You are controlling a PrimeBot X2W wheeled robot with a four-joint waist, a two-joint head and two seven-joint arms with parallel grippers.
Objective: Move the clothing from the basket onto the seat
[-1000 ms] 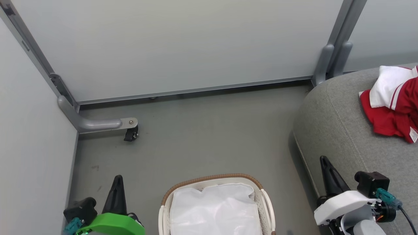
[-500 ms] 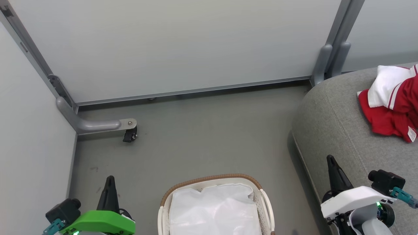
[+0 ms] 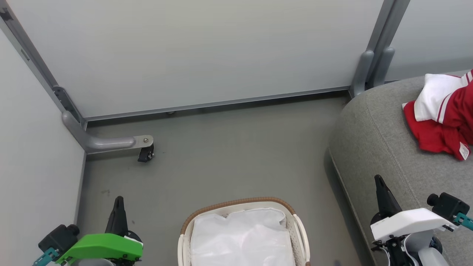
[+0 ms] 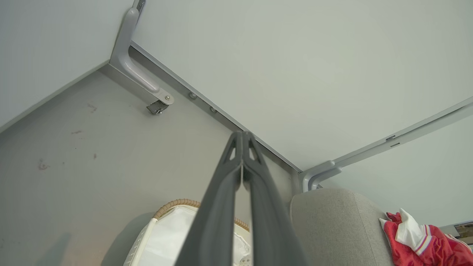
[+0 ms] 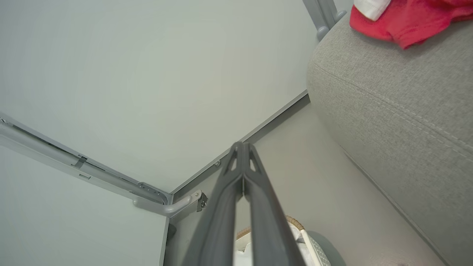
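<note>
Nothing readable here, tbh. The closest thing is a little white tag [image 3: 463,150] on the edge of the red clothing [image 3: 432,136] lying on the seat [image 3: 377,147]. There are faint marks on it, way too small to make out.

We see the clothing [image 3: 439,125], a crumpled bright red heap with a white panel and thin white stripes, lying on the far right part of the seat [image 3: 377,147]. The seat is a big grey fabric sofa with a rounded edge and a stitched seam. The basket [image 3: 236,202], oval cream perforated plastic with a brown woven rim, stands upright near us, left of the seat and apart from it, its white liner [image 3: 242,236] showing inside.
</note>
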